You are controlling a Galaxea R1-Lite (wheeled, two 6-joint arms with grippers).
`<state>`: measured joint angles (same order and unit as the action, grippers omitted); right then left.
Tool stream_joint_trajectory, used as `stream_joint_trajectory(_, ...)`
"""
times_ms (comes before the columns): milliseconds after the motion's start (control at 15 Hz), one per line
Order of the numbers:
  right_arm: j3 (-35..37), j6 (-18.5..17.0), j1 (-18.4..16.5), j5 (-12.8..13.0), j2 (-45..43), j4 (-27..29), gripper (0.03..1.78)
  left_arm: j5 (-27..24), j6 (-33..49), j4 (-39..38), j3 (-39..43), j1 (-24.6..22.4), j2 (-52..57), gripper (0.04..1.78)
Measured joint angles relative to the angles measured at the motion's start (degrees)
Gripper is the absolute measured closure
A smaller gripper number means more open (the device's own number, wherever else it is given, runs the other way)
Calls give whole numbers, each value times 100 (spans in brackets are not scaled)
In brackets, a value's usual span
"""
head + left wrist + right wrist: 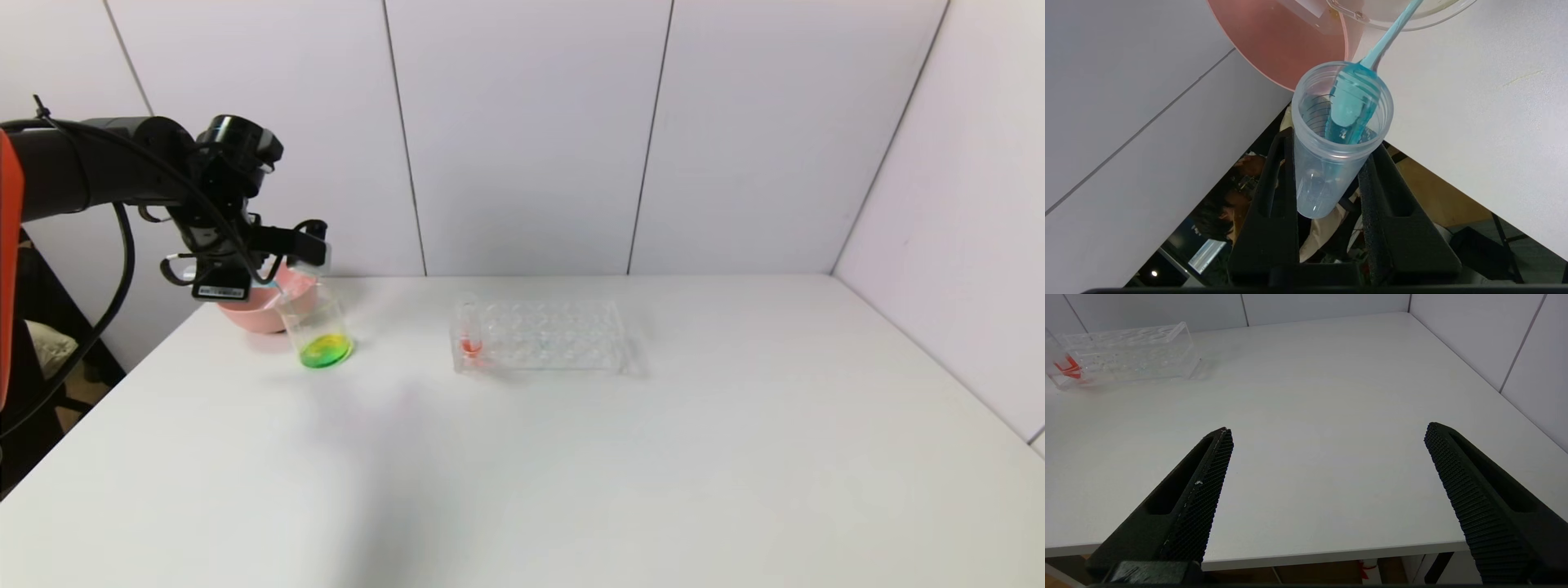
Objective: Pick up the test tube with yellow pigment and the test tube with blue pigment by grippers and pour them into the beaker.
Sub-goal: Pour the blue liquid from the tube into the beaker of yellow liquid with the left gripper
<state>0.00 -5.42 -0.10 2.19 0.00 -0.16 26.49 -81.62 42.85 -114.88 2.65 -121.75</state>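
My left gripper (pixel 304 251) is raised over the beaker (pixel 318 331) at the table's back left, shut on the test tube with blue pigment (pixel 1331 163). The tube is tipped, mouth toward the beaker. A blue stream (pixel 1384 38) runs from the tube's mouth over the beaker's rim (pixel 1425 22). The beaker holds green liquid with a yellow patch. The test tube with yellow pigment lies in the pink bowl. My right gripper (pixel 1327 430) hangs open and empty over the table's near right edge.
A pink bowl (pixel 257 306) stands just behind the beaker, with the yellow pigment's test tube in it. A clear multi-hole rack (pixel 539 335) sits mid-table with a red-tipped tube (pixel 471 339) at its left end.
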Motion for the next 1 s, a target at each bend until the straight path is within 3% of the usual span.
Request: stream_joint_trajectory(1000,0,0,0,-2,0,0,10,341,-258,-38,0,112,5,137)
